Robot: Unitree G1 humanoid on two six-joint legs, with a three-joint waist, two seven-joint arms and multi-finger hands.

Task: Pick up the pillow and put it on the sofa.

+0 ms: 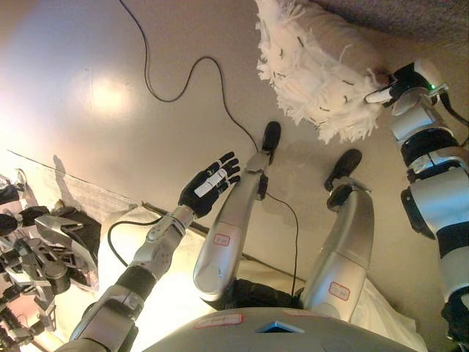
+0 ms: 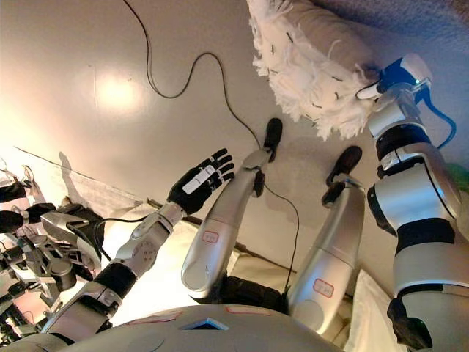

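A: While catalogued, where is the fringed white pillow [image 1: 315, 70]?
B: Against the grey sofa [image 1: 410, 15]; right robot hand [image 1: 388, 86] touching, fingers pinching its edge. Left robot hand [image 1: 210, 183] spread. Likely soft, light; grasp the edge.

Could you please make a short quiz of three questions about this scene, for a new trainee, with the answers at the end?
1. True or false: the left hand is closed around the pillow.
2. Which hand is at the fringed edge of the pillow? A) left B) right C) both
3. Fill in: the pillow's fringe is ____ in colour.

Key:
1. False. The left hand hangs over the floor with straight, spread fingers, well apart from the pillow.
2. B. The right hand is against the pillow's right side; its fingers are partly buried in the fringe, pinching the pillow's edge.
3. White.
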